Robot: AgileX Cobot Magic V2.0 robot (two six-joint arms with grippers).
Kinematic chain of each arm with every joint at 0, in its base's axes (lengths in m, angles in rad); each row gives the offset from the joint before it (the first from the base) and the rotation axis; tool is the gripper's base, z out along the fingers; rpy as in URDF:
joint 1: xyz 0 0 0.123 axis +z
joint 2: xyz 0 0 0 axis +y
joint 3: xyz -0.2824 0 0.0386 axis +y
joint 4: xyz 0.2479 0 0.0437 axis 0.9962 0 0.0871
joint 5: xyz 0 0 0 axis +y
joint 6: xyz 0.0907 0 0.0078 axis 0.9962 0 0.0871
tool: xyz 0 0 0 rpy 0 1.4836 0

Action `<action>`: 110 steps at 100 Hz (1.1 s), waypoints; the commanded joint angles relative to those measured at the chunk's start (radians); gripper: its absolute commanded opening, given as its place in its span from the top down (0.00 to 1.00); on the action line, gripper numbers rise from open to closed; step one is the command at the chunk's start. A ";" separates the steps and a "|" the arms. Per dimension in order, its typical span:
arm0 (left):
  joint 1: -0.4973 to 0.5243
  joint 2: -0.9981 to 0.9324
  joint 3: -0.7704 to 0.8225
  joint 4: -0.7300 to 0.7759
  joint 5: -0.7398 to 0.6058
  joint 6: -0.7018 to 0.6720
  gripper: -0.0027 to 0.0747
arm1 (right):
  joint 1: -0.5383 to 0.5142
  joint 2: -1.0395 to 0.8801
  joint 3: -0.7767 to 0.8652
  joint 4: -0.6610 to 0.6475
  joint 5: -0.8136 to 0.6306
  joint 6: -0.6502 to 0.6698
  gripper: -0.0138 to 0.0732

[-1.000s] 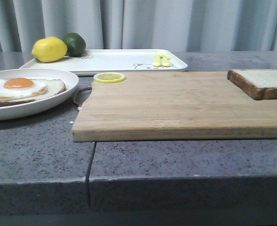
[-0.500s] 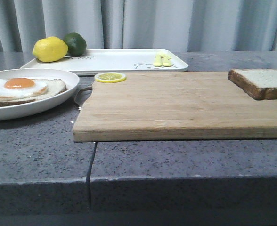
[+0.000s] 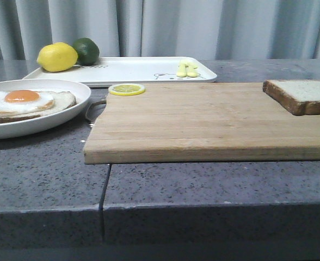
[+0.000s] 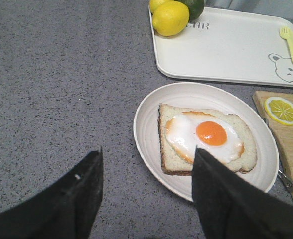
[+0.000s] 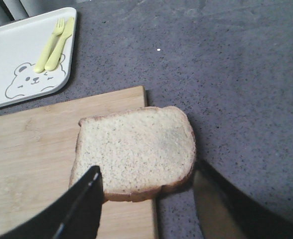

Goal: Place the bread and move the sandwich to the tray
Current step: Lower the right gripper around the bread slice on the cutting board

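- Three views cover the moment. From the front, the bread lies flat on the far right corner of the cutting board, apart from the sandwich on its plate at the left. The tray sits behind both, with a lemon and lime at its left end (the middle is bare, probably left for the plate). Neither arm shows here.
- From the left wrist, the left gripper hangs about half open and empty above the near rim of the plate, one finger over the counter and the other over the plate, seemingly lined up for a later rim grasp.
- From the right wrist, the right gripper is parted and empty, its fingers straddling the bread's near edge, which overhangs the board slightly (a handy lip for pinching).
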 commanded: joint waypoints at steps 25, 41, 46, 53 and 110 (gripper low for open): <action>-0.005 0.010 -0.034 -0.016 -0.066 -0.009 0.49 | -0.056 0.185 -0.032 0.434 -0.099 -0.300 0.36; -0.005 0.010 -0.034 -0.016 -0.066 -0.009 0.49 | -0.056 0.242 -0.032 0.429 -0.107 -0.300 0.36; -0.005 0.010 -0.034 -0.016 -0.066 -0.009 0.49 | -0.056 0.263 -0.032 0.425 -0.115 -0.300 0.36; -0.005 0.010 -0.034 -0.016 -0.066 -0.009 0.49 | -0.056 0.286 -0.032 0.424 -0.120 -0.300 0.36; -0.005 0.010 -0.034 -0.016 -0.066 -0.009 0.49 | -0.056 0.453 -0.032 0.532 -0.052 -0.386 0.36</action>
